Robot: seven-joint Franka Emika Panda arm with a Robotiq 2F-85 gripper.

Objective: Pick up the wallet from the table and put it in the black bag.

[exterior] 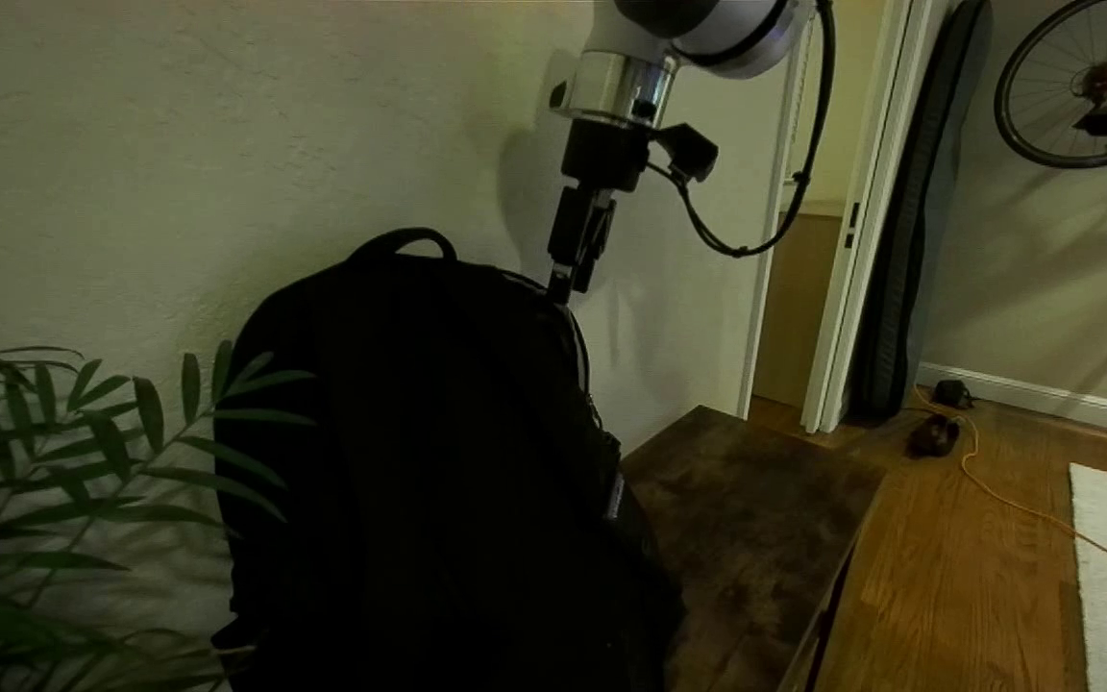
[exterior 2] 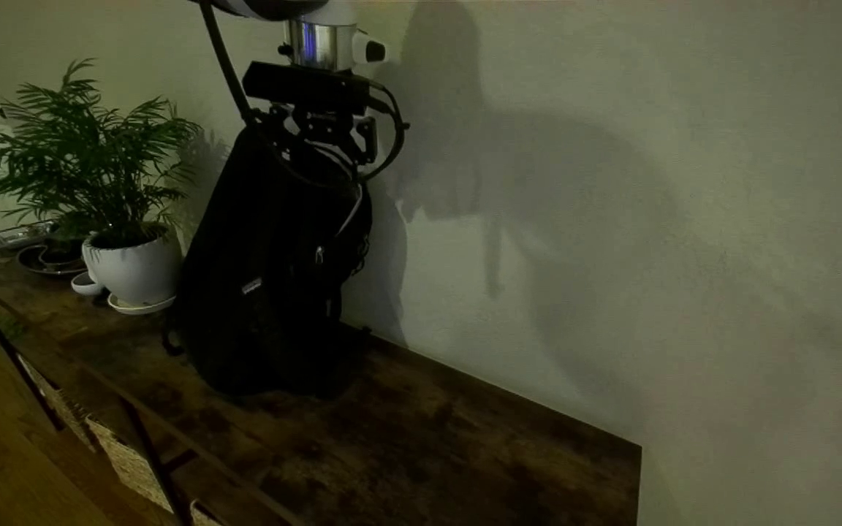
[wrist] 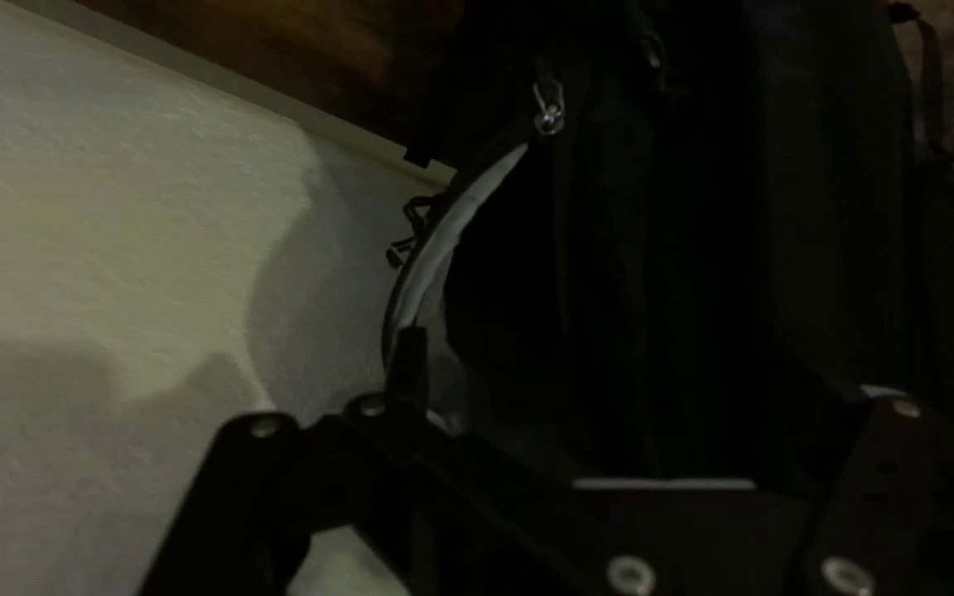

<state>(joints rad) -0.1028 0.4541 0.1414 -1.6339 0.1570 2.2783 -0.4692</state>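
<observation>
1. In an exterior view, your fingers (exterior: 561, 281) point down at the upper edge of the black bag (exterior: 419, 461); side-on like this, you can't read their spread. The bag stands close to the wall (exterior: 227, 115), which probably lends it support.

2. In an exterior view, you have the bag standing on end on the desk (exterior 2: 465, 431), beside the plant pot (exterior 2: 136, 267), with the arm (exterior 2: 322, 45) over its top, likely so a released wallet falls inward.

3. In the wrist view, the bag is unzipped to its zip pull (wrist: 550, 120), and pale lining (wrist: 436, 252) edges the gap you need. Your fingers stand wide apart with nothing visible between them, though it is very dark there. The wallet shows in no view; it may already be inside the bag, but you can't confirm that from here.
</observation>
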